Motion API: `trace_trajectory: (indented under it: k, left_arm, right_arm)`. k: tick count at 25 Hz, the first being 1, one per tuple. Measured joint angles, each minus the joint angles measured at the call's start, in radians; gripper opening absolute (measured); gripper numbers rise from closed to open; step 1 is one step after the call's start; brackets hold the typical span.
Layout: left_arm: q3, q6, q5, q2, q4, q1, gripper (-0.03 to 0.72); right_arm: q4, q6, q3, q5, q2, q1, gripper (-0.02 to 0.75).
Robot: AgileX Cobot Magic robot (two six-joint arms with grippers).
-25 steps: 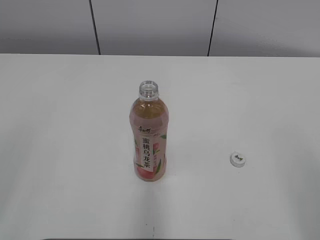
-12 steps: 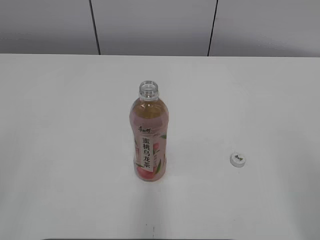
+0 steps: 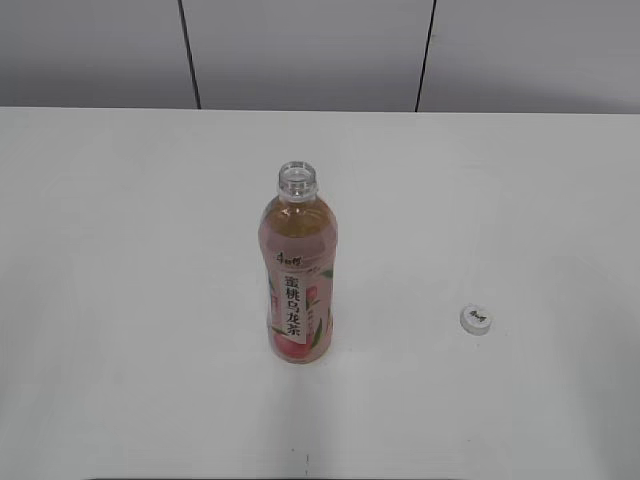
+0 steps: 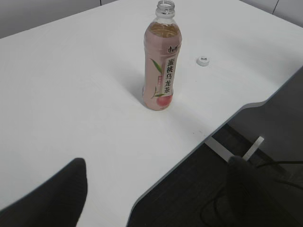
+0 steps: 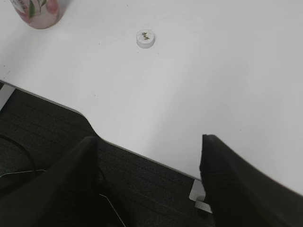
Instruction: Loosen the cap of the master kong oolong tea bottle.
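Neither tool appears in the exterior view. That view shows the master kong oolong tea bottle [image 3: 300, 275] standing upright near the middle of the white table [image 3: 120, 250], its neck bare and open, pink label facing the camera. The cap [image 3: 476, 318] lies flat on the table well to the right of the bottle, apart from it, dark mark facing up. Compared with a second ago, the bottle's body sits in the same place; against the frame half a second ago nothing differs, and the cap lies in the same spot throughout.

From the left wrist view, the left tool [image 4: 151, 198] shows as two dark blurred fingers [image 4: 52, 196] at the bottom edge, spread wide with nothing between them, hanging over the near edge of the table. The bottle [image 4: 162, 61] stands upright further in, well apart from the tool, and the cap [image 4: 203, 60] rests just beyond it to the right.

From the right wrist view, the right tool [image 5: 151, 184] also has its dark fingers [image 5: 241, 189] spread wide and empty, above the table's edge and the dark floor [image 5: 42, 137]. The cap [image 5: 145, 38] lies on the table ahead of it, well apart, and only the bottle's base [image 5: 40, 12] shows at the top left corner.
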Motion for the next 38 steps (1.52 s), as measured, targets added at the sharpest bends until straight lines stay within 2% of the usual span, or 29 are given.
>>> trace_trajectory:
  k: [12,20,22,24,29,33,35,38]
  left_arm:
    - [0.0,0.0,0.0,0.0,-0.001,-0.001,0.536]
    - [0.0,0.0,-0.001,-0.001,-0.001,-0.001,0.496]
    - [0.0,0.0,-0.001,-0.004,-0.002,0.021,0.482]
    - [0.0,0.0,-0.001,-0.009,-0.003,0.092,0.47]
    - [0.0,0.0,-0.001,-0.009,-0.003,0.39,0.456]
    - [0.0,0.0,-0.001,-0.009,-0.003,0.602,0.455]
    - [0.0,0.0,-0.001,-0.012,-0.003,0.654,0.455]
    - [0.0,0.0,-0.001,-0.051,-0.003,0.674,0.447]
  right_arm:
    - [0.0,0.0,0.0,0.0,0.0,0.0,0.511]
    - [0.0,0.0,0.0,0.0,0.0,0.0,0.511]
    - [0.0,0.0,0.0,0.0,-0.001,-0.012,0.511]
    - [0.002,0.0,0.0,0.0,-0.012,-0.054,0.511]
    - [0.002,0.0,0.001,0.0,-0.117,-0.221,0.511]
    - [0.002,0.0,0.001,0.001,-0.247,-0.284,0.511]
    - [0.003,0.0,0.002,0.001,-0.268,-0.287,0.511]
    - [0.002,0.0,0.002,0.001,-0.27,-0.288,0.511]
